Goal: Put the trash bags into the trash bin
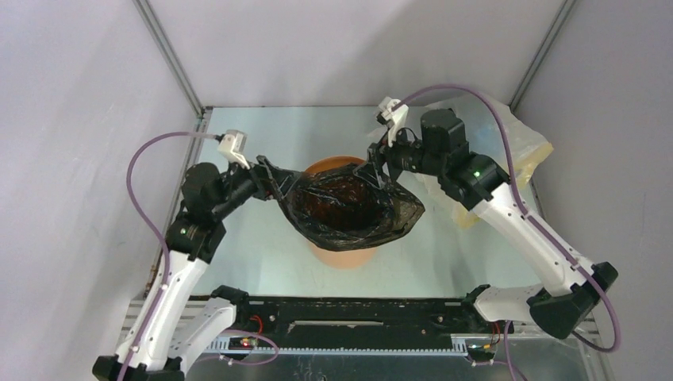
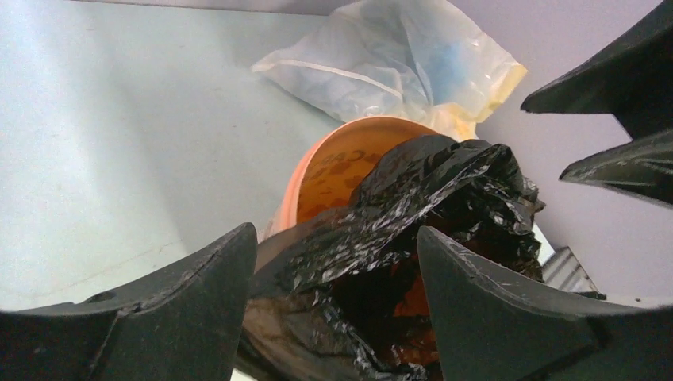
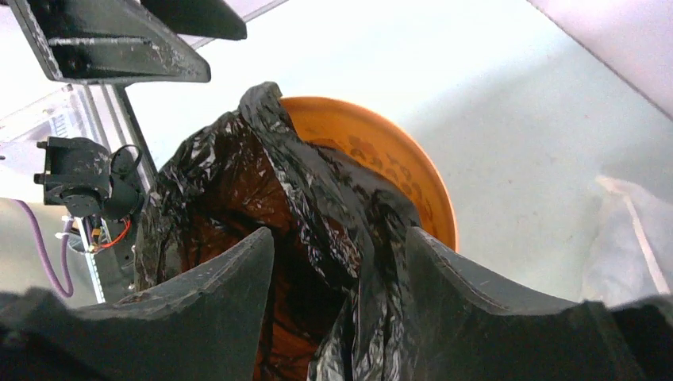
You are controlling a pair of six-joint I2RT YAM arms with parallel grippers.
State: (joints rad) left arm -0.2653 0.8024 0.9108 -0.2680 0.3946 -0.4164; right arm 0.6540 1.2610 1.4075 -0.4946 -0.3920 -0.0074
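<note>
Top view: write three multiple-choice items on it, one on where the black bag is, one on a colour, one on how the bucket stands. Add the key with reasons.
1. Where is the crinkly glossy black plastic bag?
A. Draped over the mouth of the round orange plastic bucket
B. Flat against the far wall
C. On the floor under the table

2. What colour is the thin plastic bag in the far right corner?
A. Translucent yellowish
B. Solid red
C. Dark green

3. How does the bucket stand?
A. On its side
B. Upside down
C. Upright, mouth up

Key: 1 A, the black film covers most of the orange rim. 2 A, pale yellow film shows in that corner. 3 C, its rim faces up and its base sits on the table.
</note>
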